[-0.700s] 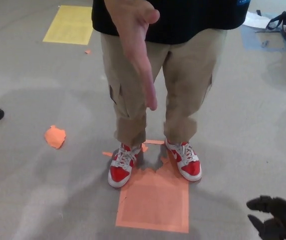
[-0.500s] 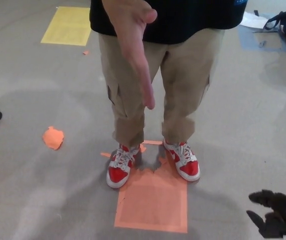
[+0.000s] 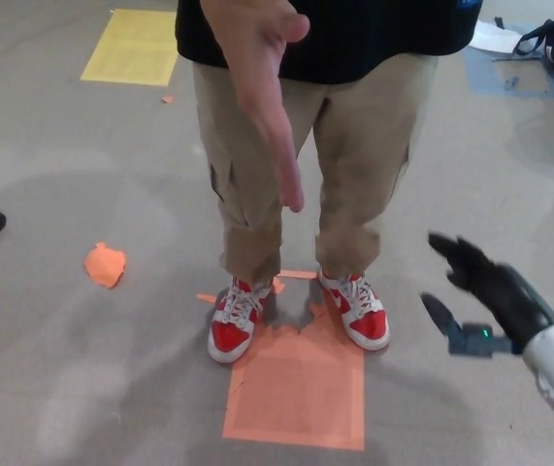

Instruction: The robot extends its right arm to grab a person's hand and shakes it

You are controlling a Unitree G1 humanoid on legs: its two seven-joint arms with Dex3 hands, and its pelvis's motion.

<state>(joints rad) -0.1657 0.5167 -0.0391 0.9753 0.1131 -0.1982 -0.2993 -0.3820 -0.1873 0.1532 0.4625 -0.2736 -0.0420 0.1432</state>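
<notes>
I see my right hand [image 3: 480, 291] spread open and empty, low and well right of the person's hand [image 3: 262, 87] offered at upper centre. Risk: reaching short, fingers closing on air.

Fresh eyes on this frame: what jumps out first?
The person's hand, held out flat at top centre, fingers pointing down toward the camera. Next, the red and white sneakers at the top edge of an orange floor patch in the middle. At the right, the robot's black right hand is raised with fingers apart, clear of the person's hand.
</notes>
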